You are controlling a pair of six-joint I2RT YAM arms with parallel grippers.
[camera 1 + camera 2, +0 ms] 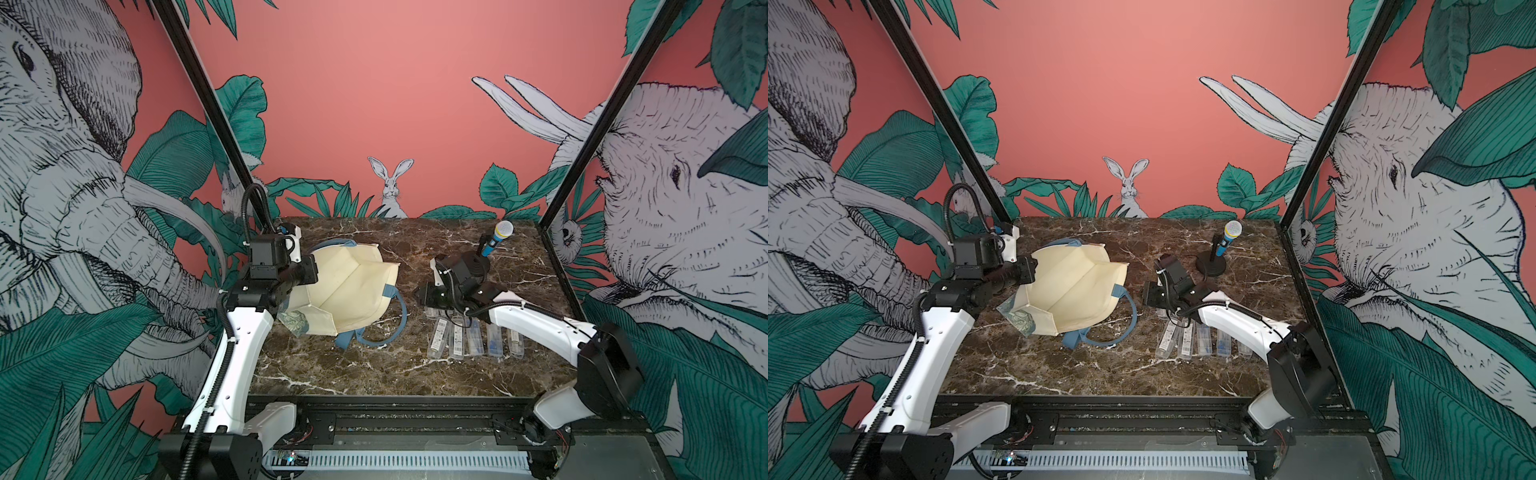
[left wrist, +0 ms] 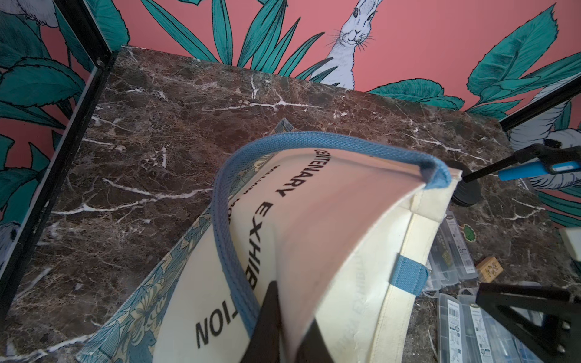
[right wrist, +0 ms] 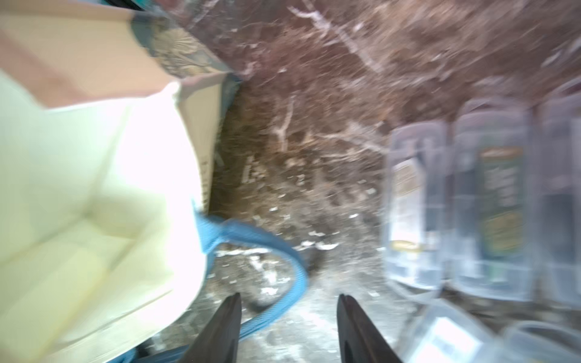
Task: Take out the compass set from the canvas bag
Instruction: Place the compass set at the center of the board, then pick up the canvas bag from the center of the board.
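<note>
Left tool (image 2: 292, 301) is pinching the rim of the canvas bag (image 1: 353, 286), mouth gaping, left of centre on the surface (image 1: 374, 374). Right tool (image 3: 288, 296), fingers spread with nothing between them, hangs just right of the bag, by a row of clear compass set cases (image 1: 457, 340) lying on the right.

Bare gap between canvas bag (image 1: 353, 282), clear cases (image 1: 456, 340).

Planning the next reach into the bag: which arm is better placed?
Probably right. The left gripper is shut on the rim of the canvas bag, holding it open; the right gripper is open, empty and beside it.
</note>
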